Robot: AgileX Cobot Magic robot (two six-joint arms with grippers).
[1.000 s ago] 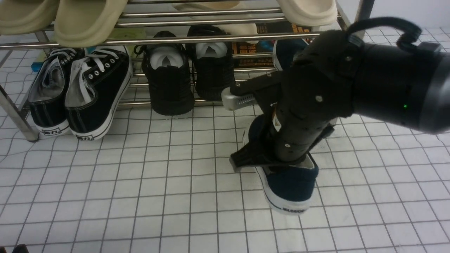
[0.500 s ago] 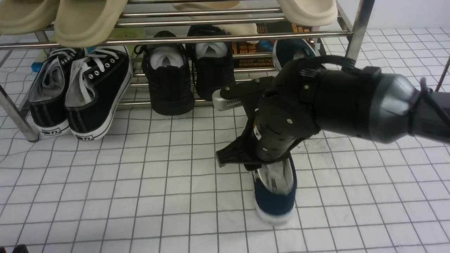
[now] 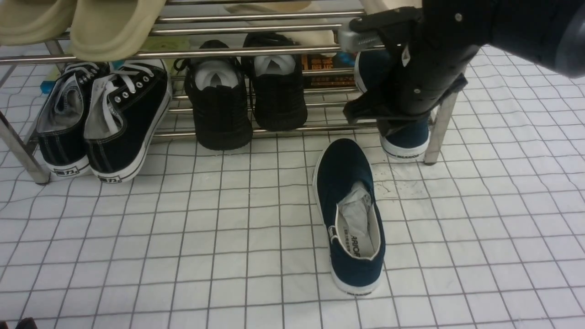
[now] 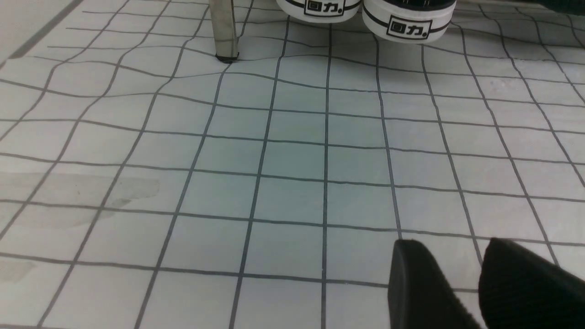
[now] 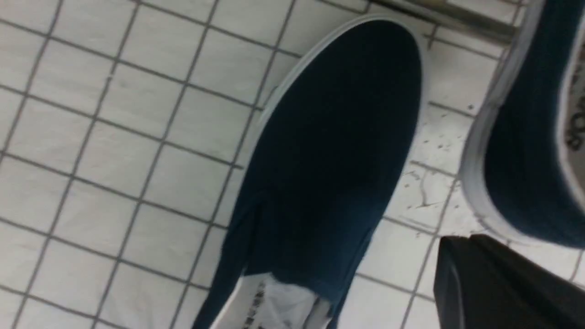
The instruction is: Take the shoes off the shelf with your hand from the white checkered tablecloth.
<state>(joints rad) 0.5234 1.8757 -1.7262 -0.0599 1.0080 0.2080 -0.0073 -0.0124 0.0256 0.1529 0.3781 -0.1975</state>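
From here the bulky black robot gripper [image 3: 396,119] covers part of the navy canvas slip-on at the rack [image 3: 409,135], so its opening is out of my sight. The cream clogs [image 3: 109,27] run off the top edge (only their lower ends show). The black lace-up sneakers with white soles [image 4: 406,23] are cut off up close. The loose slip-on with grey paper stuffing [image 5: 320,151] is blurred there, its heel cropped away.

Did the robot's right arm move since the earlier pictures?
Yes. The right gripper moved away from the front slip-on, up toward the shoe rack's right leg.
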